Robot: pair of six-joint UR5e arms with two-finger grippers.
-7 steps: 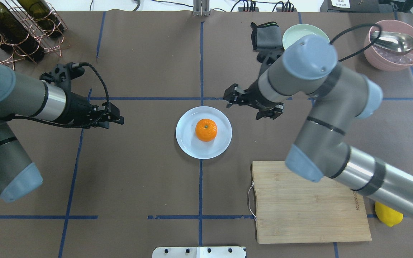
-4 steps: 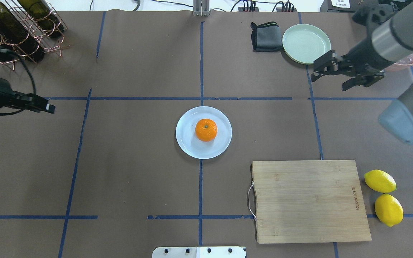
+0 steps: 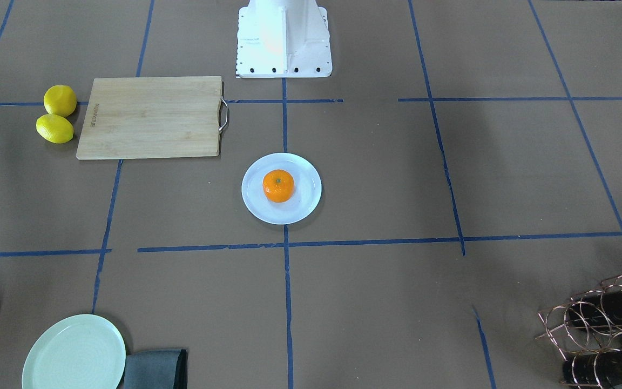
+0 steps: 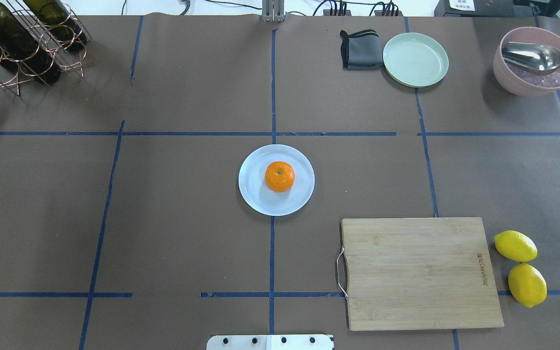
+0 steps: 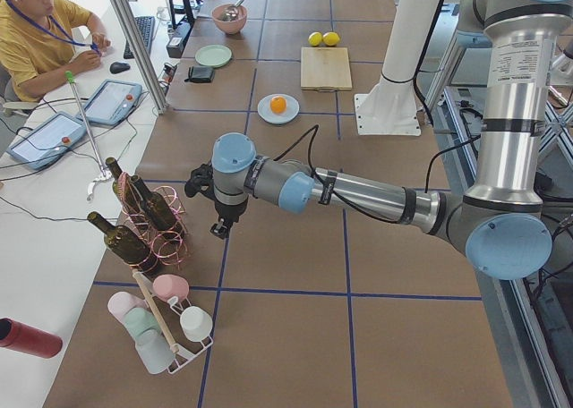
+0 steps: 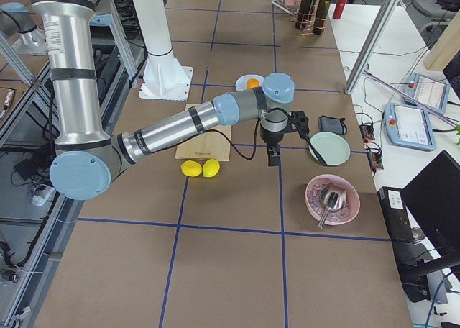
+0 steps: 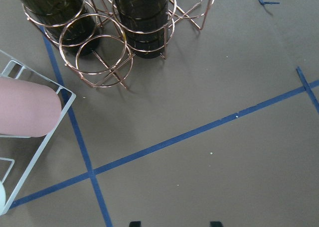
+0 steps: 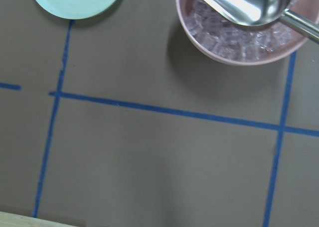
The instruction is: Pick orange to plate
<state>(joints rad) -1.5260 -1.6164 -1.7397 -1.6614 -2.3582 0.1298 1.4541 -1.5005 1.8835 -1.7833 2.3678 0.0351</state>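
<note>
- At table centre, the orange (image 4: 279,176) sits on the plate (image 4: 255,194), stem dimple up and a little right of the plate's middle in the overhead view. Nothing else touches it.
- The left gripper (image 5: 218,227) hangs fingers-down over the far-left part of the table, just beside the copper wine rack (image 4: 27,43) that holds dark bottles. It is well apart from the plate.
- In the left wrist view two dark fingertips (image 7: 134,223) show at the bottom edge. They stand apart with bare table between them, so the jaws are released and hold nothing.
- The right gripper (image 6: 273,157) hangs fingers-down over the right side of the table, near the green plate (image 4: 415,59) and the pink bowl (image 4: 518,80). Jaw state: cannot tell.
- A metal spoon (image 4: 533,56) rests in the pink bowl.
- A grey cloth (image 4: 358,50) lies just left of the green plate, touching it.
- A cutting board (image 4: 418,272) lies near and to the right of the plate.
- Two lemons (image 4: 515,246) lie just off the board's right edge.
</note>
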